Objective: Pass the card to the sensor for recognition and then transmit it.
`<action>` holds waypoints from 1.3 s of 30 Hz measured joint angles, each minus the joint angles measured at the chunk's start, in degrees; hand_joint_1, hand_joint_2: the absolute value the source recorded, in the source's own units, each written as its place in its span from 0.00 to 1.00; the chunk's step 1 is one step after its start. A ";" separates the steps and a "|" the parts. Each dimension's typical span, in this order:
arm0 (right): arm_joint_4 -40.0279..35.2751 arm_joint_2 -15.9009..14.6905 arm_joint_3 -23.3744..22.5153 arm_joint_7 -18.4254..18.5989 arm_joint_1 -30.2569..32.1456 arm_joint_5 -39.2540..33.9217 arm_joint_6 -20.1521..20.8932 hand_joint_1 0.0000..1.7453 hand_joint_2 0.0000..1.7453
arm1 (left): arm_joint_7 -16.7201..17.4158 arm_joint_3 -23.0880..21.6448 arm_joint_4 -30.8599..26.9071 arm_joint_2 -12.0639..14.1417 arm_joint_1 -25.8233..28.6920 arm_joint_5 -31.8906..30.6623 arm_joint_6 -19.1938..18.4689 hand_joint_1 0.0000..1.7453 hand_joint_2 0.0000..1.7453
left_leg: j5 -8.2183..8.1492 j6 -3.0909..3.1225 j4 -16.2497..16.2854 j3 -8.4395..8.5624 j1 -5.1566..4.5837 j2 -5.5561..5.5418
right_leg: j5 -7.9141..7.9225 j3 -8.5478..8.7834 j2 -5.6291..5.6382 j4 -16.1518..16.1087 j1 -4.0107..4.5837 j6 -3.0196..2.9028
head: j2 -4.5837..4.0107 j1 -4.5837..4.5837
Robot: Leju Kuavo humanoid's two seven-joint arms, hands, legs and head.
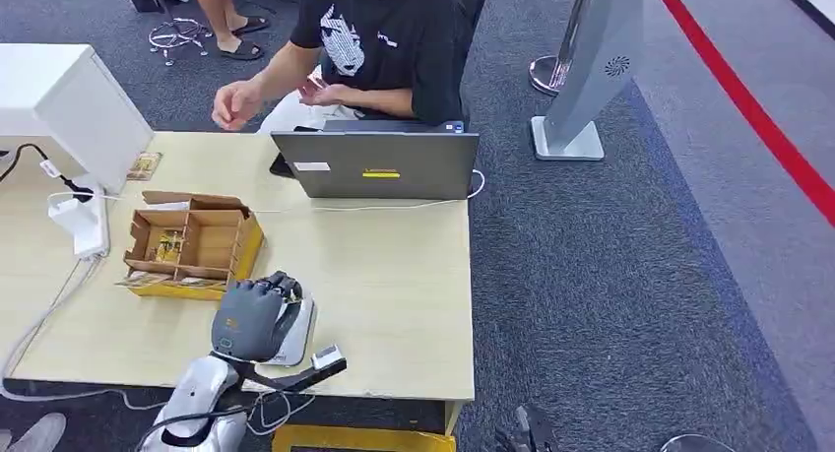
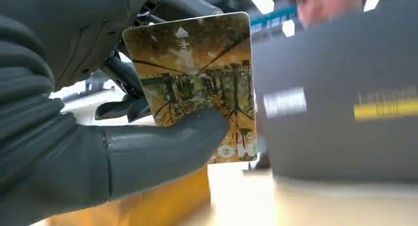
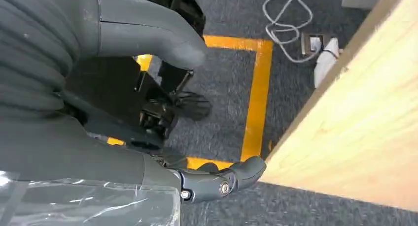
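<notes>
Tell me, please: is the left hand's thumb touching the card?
Touching. In the left wrist view the thumb of the left hand lies pressed across the printed face of the card, with no gap between them.

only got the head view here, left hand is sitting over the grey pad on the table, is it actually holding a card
Observer: Yes. In the left wrist view the left hand pinches a yellow-brown card under its thumb.
Operator: which way does it face
Observer: Its printed side faces the wrist camera, with the laptop behind it.
Operator: right hand?
Observer: The right hand hangs beside the table, over yellow floor tape, holding nothing.
</notes>
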 joint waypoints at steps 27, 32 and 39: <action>-0.06 0.77 -3.00 -0.04 -0.29 5.40 1.51 0.00 1.00 | -0.76 12.94 10.84 14.51 -20.41 2.81 -3.19 0.00 1.00 | 0.10 -0.11 -0.01 -0.05 0.07 0.09 | 0.03 -0.02 0.12 0.14 0.07 -0.05 | 0.00 0.00; -0.04 0.79 -3.45 -0.04 -0.29 5.56 1.51 0.00 1.00 | -0.43 13.00 10.84 13.94 -20.40 2.81 -3.30 0.00 1.00 | 0.09 -0.11 -0.01 -0.05 0.07 0.06 | 0.03 -0.02 0.11 0.13 0.07 -0.05 | 0.00 0.00; -0.07 1.03 -4.39 -0.09 -0.28 5.73 1.42 0.00 1.00 | -2.64 13.00 7.76 11.37 -18.21 4.58 -3.61 0.00 1.00 | 0.09 -0.11 -0.01 -0.04 0.07 0.07 | 0.03 -0.04 0.12 0.13 0.06 -0.05 | 0.00 0.00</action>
